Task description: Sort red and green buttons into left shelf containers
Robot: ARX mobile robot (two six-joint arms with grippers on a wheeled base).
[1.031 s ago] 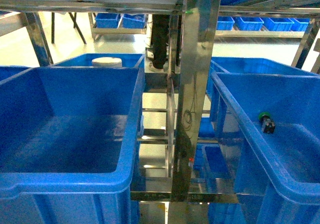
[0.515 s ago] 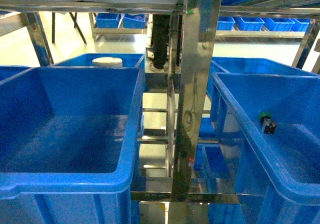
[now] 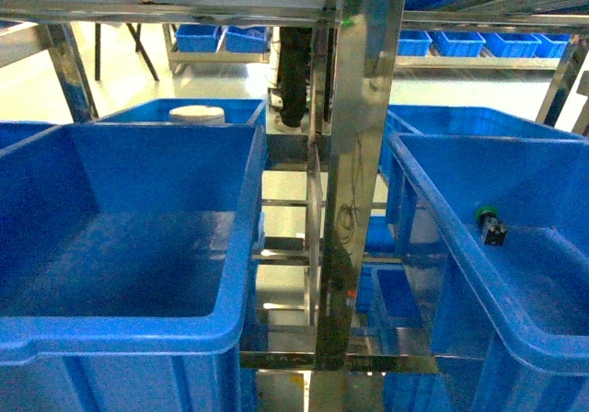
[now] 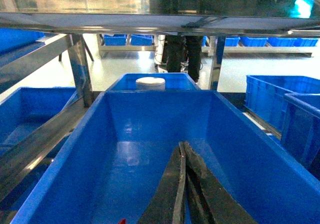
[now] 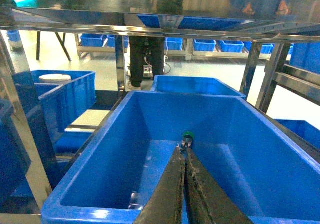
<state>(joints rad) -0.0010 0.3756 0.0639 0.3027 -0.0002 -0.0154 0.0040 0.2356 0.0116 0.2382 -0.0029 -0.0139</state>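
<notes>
Green button (image 3: 490, 222) loose in right blue bin (image 3: 552, 357); both claws (image 4: 183, 149) (image 5: 184, 151) pressed together, holding nothing.

1 green button (image 3: 489, 217), 2 big blue bins (image 3: 241, 246).

Steel upright (image 3: 354, 182); white lid (image 3: 197, 113), perhaps.

Two bins w/ shelf post between

Left bin (image 3: 138, 246) sits left of post (image 3: 354, 173), right bin (image 3: 497, 237) right of it. Button (image 3: 490, 223) lies in right bin nr its back wall; another bin (image 3: 198, 110) behind left one.
</notes>
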